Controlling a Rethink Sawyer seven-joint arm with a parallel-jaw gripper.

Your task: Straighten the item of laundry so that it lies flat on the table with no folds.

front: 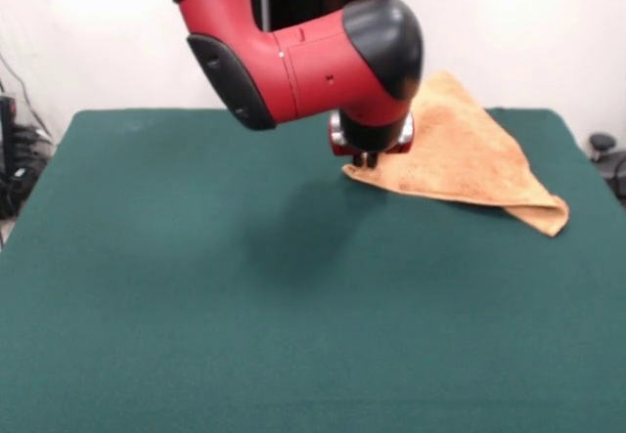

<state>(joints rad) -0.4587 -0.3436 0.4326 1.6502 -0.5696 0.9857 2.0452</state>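
Even, fairly bright light falls from above, with no hard highlights on the green bench [196,335], whose felt-like cover looks matte throughout. A soft, diffuse shadow of the arm [303,62] spreads on the cloth below and to the left of it, darkest around the middle of the bench. The towel [469,154] casts a thin dark line along its near edge. The arm's red shell carries a mild sheen, and its black cap a faint pale reflection. The white far wall is bright, nearly washed out. Everything looks slightly soft, with fine detail smeared.
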